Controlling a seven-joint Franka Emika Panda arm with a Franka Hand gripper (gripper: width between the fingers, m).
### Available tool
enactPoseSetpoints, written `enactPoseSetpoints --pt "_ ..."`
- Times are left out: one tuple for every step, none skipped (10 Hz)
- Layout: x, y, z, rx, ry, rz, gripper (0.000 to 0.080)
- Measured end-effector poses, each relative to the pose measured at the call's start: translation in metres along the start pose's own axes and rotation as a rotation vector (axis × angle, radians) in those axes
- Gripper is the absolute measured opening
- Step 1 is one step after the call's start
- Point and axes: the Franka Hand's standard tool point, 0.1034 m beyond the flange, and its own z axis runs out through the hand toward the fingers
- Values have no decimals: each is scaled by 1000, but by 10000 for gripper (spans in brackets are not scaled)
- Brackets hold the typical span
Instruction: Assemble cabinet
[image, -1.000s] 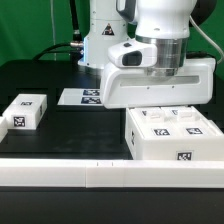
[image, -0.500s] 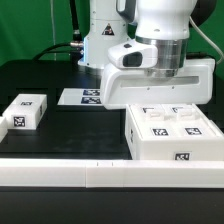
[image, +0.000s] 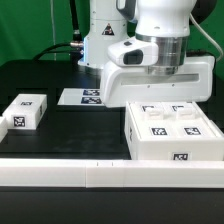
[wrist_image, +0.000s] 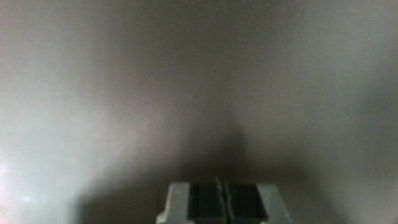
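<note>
Close to the front edge of the black worktop (image: 70, 135), toward the exterior view's right, sits the white cabinet (image: 172, 135), tagged squares on top, its rear hidden by the arm's gripper (wrist_image: 217, 203), whose jaws are too blurred to judge; a small tagged block (image: 24, 110) sits at the left edge, and the marker board (image: 82, 97) lies farther back.

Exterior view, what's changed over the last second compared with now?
Very little. The cabinet seems to have shifted slightly left, its top tags sitting at much the same height in the exterior view. Nothing was taken hold of or let go; the jaws look closed together in the wrist view. The small tagged block and the marker board stayed put.
</note>
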Motion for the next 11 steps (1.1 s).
enactPoseSetpoints --pt "1 0 -9 -1 -5 -11 2" --pt "4 1 -25 -3 -2 -32 2" --pt "6 1 -28 -4 4 -34 2" --pt "5 1 -26 -4 1 -35 2" --pt "5 1 -26 -4 0 -35 2" --pt "4 1 -26 -4 0 -35 2" --pt "4 1 -25 -4 -1 -35 2" --pt "4 1 -25 -4 -1 -35 2" --pt "5 4 -27 -5 0 -44 2" --pt "5 5 -37 -5 -18 -42 2" --pt "7 6 -50 -2 -20 -31 2"
